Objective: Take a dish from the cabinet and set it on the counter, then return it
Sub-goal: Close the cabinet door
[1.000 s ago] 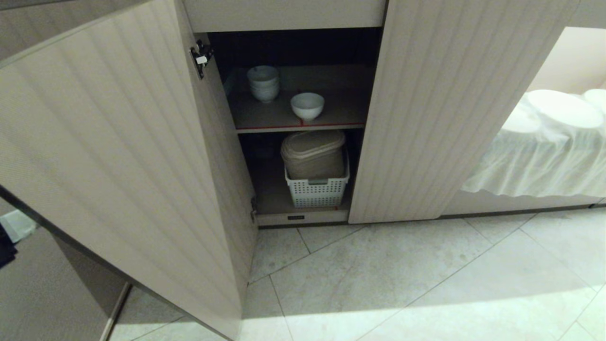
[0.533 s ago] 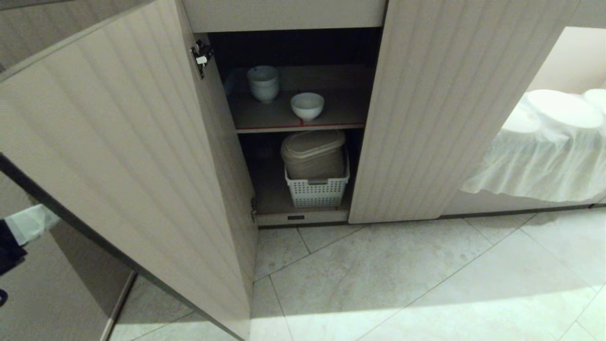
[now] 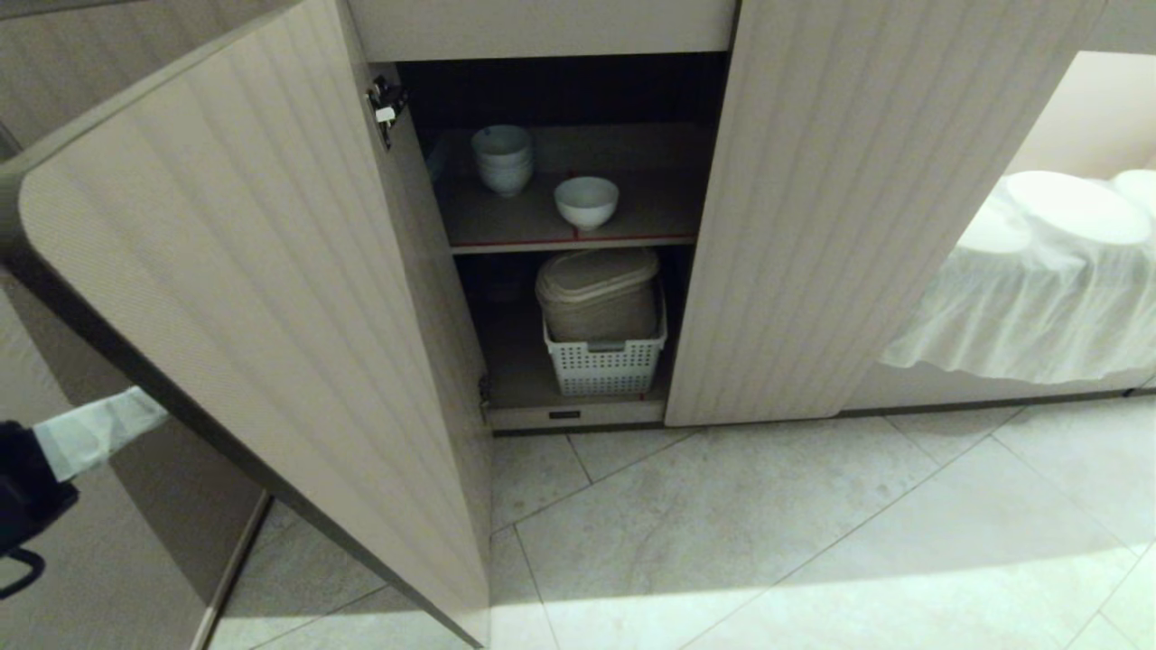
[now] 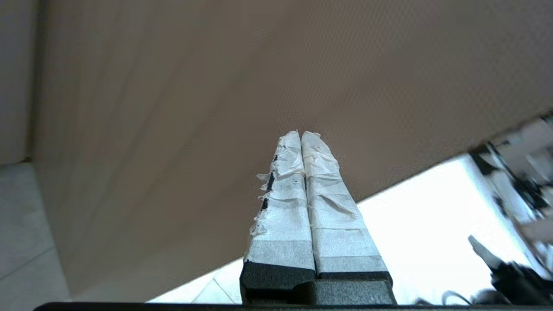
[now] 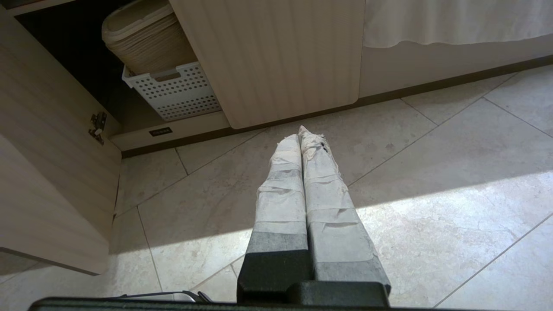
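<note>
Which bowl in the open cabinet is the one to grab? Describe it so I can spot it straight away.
Look into the cabinet between its fluted doors, to the upper shelf with the red front edge. The dish is the single white bowl standing alone near that edge, right of and in front of the stack of white bowls.

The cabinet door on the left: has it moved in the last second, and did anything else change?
Yes. The left door has swung further shut, towards the cabinet opening, with the closed left gripper coming in behind it from the left edge. The dish, bowl stack and basket have not moved.
</note>
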You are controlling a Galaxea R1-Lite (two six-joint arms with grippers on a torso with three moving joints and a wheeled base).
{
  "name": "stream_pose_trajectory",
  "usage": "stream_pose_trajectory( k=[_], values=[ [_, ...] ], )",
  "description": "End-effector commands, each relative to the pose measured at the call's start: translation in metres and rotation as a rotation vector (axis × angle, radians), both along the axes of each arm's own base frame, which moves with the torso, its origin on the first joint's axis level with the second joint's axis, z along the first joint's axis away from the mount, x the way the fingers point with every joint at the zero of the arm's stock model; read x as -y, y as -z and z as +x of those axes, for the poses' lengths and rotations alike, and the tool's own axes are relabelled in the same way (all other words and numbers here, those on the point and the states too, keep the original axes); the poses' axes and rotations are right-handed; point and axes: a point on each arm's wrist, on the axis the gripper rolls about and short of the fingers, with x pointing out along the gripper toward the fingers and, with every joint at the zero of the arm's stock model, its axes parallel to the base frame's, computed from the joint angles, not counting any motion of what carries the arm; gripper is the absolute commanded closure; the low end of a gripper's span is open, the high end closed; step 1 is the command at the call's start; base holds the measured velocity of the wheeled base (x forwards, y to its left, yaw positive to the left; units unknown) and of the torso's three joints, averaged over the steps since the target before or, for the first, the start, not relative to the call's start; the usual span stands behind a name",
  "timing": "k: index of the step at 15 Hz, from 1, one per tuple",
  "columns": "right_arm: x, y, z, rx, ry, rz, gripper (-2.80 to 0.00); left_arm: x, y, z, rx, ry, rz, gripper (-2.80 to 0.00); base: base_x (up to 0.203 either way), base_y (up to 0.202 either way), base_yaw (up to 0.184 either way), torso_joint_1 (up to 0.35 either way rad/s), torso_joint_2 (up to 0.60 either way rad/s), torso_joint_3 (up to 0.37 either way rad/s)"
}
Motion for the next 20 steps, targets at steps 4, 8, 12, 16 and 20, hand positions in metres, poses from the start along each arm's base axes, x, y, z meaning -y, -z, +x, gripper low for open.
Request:
stream_pose_trajectory(
  k=[4, 8, 12, 16, 20],
  values=[
    [0.0, 0.0, 0.0, -0.001, 0.0, 0.001, 0.0, 0.01, 0.001, 0.003, -0.011, 0.097, -0.003, 0.0, 0.0, 0.0, 0.0, 0.0, 0.0, 0.0],
    [0.0, 0.0, 0.0, -0.001, 0.0, 0.001, 0.0, 0.012, 0.001, 0.017, 0.004, 0.114, -0.003, 0.0, 0.0, 0.0, 0.0, 0.0, 0.0, 0.0],
    [0.0, 0.0, 0.0, -0.001, 0.0, 0.001, 0.0, 0.018, 0.002, 0.027, -0.001, 0.148, -0.001, 0.0, 0.0, 0.0, 0.0, 0.0, 0.0, 0.0],
    [0.0, 0.0, 0.0, -0.001, 0.0, 0.001, 0.0, 0.02, 0.001, 0.034, -0.01, 0.159, 0.001, 0.0, 0.0, 0.0, 0.0, 0.0, 0.0, 0.0],
    [0.0, 0.0, 0.0, -0.001, 0.0, 0.001, 0.0, 0.026, 0.0, 0.051, 0.022, 0.184, 0.0, 0.0, 0.0, 0.0, 0.0, 0.0, 0.0, 0.0]
  ],
)
